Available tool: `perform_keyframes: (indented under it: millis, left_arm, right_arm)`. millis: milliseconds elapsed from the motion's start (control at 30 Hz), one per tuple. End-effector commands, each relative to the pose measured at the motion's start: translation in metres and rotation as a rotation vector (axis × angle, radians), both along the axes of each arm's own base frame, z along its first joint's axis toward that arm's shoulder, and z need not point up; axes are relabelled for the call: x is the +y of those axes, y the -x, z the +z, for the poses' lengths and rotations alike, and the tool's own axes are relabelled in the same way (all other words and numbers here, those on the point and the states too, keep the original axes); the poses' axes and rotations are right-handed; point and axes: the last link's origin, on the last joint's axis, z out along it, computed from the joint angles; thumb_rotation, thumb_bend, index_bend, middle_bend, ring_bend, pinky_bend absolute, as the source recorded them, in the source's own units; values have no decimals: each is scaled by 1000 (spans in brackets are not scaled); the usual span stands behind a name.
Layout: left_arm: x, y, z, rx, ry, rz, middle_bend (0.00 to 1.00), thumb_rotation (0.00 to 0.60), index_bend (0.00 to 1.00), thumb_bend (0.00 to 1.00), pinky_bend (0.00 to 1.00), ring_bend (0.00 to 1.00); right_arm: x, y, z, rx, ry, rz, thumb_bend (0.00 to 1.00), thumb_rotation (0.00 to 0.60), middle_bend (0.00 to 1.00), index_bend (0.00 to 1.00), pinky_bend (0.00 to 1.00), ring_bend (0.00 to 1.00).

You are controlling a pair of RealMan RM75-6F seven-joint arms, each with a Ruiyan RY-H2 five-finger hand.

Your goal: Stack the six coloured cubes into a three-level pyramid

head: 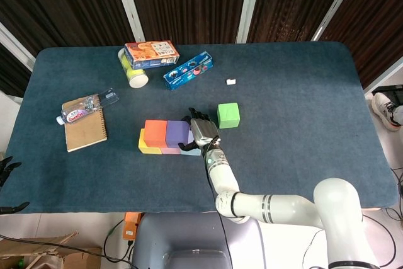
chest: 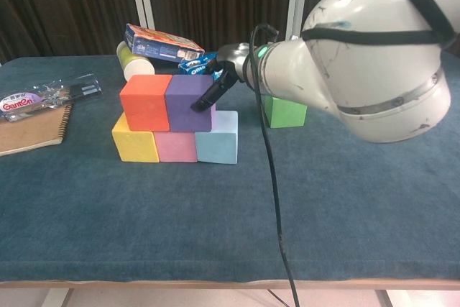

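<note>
Three cubes form a bottom row: yellow (chest: 135, 143), pink (chest: 176, 147) and light blue (chest: 218, 141). On top of them sit an orange cube (chest: 145, 102) and a purple cube (chest: 188, 102), side by side and touching. My right hand (chest: 224, 77) hovers at the purple cube's right side, above the light blue cube, with one dark finger touching the purple cube's front right edge and the other fingers spread; it grips nothing. The green cube (head: 228, 115) stands alone just right of the right hand (head: 201, 131). My left hand (head: 7, 168) hangs off the table's left front corner, fingers apart.
At the back lie a snack box (head: 151, 54) on a yellow-green cup (head: 134, 75), a blue biscuit pack (head: 187, 70) and a small white scrap (head: 231, 82). A brown notebook (head: 85, 131) with a water bottle (head: 87, 106) across it lies at the left.
</note>
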Motion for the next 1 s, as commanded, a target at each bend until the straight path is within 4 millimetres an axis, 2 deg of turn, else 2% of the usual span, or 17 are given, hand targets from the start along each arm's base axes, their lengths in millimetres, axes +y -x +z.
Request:
perform_keyframes:
  millis: [33, 200, 1000]
  left_arm:
    - [0, 0, 0, 0, -1, 1, 9, 508, 162, 7, 84, 0]
    - [-1, 0, 1, -1, -3, 1, 9, 505, 162, 7, 84, 0]
    - [-1, -1, 0, -3, -2, -3, 9, 506, 162, 7, 84, 0]
  right_arm:
    - [0, 0, -1, 4, -3, 1, 283, 565, 0, 192, 0, 0]
    - [1, 1, 0, 8, -8, 1, 280, 566, 0, 107, 0, 0]
    - [7, 4, 10, 1, -49, 7, 278, 561, 0, 1, 0, 0]
